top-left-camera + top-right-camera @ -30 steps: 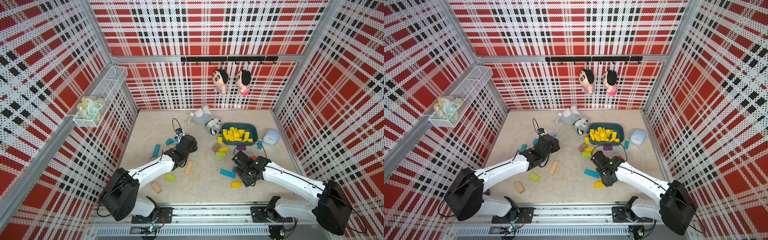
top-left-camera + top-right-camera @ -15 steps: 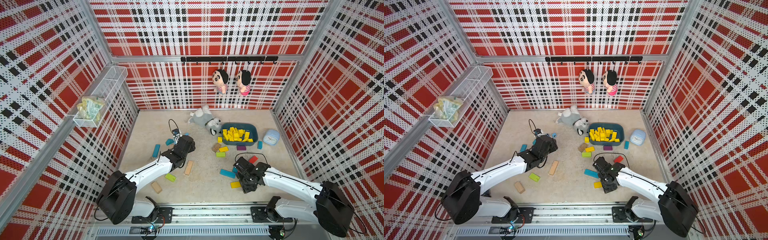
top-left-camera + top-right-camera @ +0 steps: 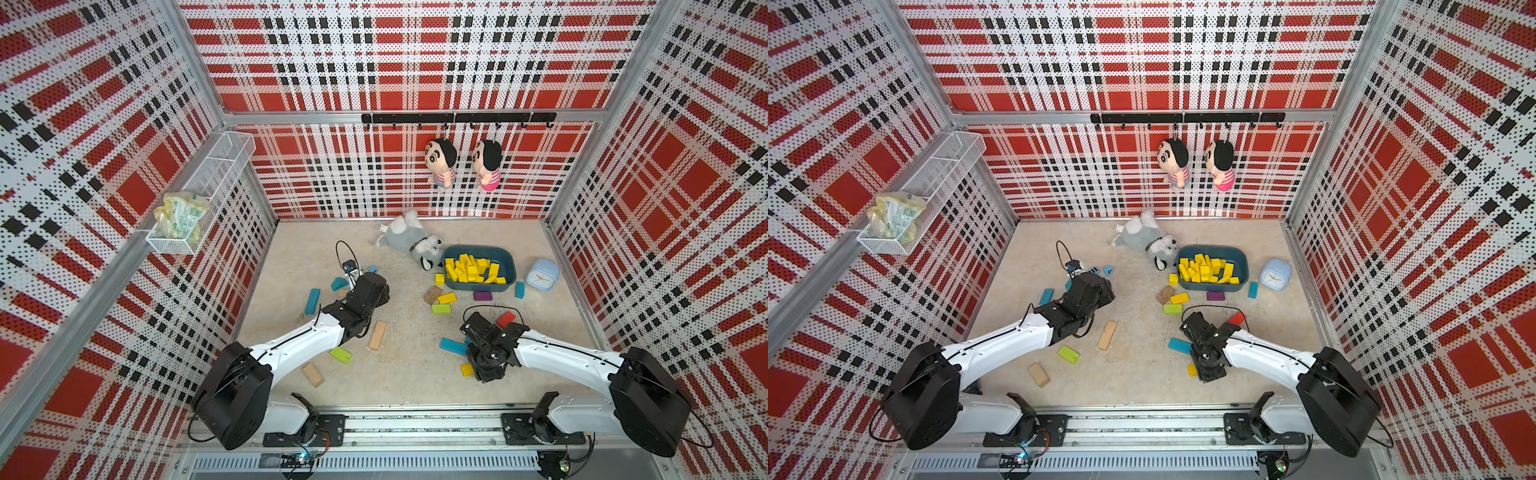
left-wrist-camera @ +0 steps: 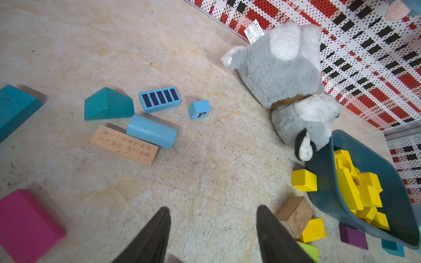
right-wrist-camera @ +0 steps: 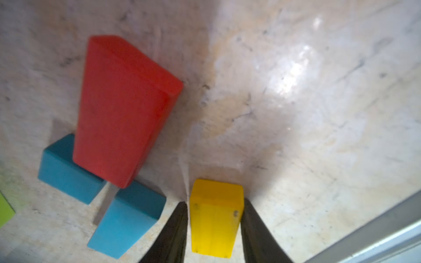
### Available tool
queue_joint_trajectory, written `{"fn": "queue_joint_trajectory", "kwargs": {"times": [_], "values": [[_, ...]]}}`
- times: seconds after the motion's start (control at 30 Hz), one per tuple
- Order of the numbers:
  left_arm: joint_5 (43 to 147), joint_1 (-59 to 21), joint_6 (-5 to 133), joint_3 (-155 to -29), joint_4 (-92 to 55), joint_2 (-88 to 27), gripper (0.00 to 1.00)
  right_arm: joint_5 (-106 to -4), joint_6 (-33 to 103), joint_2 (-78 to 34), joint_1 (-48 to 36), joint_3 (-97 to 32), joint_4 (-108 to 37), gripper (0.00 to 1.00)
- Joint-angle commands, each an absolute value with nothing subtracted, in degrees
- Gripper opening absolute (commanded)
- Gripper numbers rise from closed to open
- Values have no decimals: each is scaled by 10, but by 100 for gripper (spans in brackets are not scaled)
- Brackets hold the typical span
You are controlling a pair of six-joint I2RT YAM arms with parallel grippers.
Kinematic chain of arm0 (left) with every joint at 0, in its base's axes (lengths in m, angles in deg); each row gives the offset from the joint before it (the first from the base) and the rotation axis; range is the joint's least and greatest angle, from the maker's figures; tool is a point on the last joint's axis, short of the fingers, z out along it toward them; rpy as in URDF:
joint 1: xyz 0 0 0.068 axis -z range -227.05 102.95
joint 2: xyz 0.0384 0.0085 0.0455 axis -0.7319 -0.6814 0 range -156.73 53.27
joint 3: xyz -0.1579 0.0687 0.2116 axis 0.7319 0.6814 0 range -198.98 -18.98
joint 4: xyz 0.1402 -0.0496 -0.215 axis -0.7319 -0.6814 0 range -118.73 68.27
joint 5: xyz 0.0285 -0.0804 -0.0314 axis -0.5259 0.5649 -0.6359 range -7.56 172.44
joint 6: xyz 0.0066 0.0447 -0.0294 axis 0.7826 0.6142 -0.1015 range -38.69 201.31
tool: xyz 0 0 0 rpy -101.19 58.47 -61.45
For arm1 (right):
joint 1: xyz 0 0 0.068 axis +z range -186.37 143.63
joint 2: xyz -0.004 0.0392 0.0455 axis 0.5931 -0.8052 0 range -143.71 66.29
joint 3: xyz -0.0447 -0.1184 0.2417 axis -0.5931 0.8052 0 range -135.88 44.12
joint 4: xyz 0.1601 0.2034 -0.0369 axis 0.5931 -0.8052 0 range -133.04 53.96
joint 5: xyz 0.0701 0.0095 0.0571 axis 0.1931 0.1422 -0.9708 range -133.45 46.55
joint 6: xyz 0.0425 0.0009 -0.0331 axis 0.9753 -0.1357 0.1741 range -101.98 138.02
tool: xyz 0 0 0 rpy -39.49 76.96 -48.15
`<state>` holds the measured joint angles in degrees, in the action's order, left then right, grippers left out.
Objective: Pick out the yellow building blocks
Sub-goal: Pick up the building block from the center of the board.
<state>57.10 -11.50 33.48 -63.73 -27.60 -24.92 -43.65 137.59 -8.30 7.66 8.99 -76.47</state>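
At the table's (image 3: 415, 374) 5 o'clock the right gripper (image 5: 214, 202) pinches a stray yellow block (image 5: 215, 220) across its narrow width, likely for the 1 o'clock bin (image 3: 510, 266) of yellow blocks (image 3: 471, 270); the left gripper (image 4: 213, 207) hangs wide, empty.

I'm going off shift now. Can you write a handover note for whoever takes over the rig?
Left gripper: open, empty, above the floor.
Right gripper: jaws against both sides of a yellow block at the front.
Done: most yellow blocks lie in the blue tub.
To do: this one, plus a yellow cube beside the tub and a yellow brick near it.
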Motion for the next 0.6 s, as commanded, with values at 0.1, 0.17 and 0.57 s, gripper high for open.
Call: {"fn": "queue_joint_trajectory", "kwargs": {"times": [0.1,0.17,0.57], "values": [[558,-116,327,-642,-282,-252,63,-413,1411,-88,80,73,-798,29],[556,-116,326,-648,-281,-259,63,-386,1403,-76,80,56,-817,22],[550,-120,332,-710,-269,-330,63,-177,1108,-87,-15,-144,-929,19]]}}
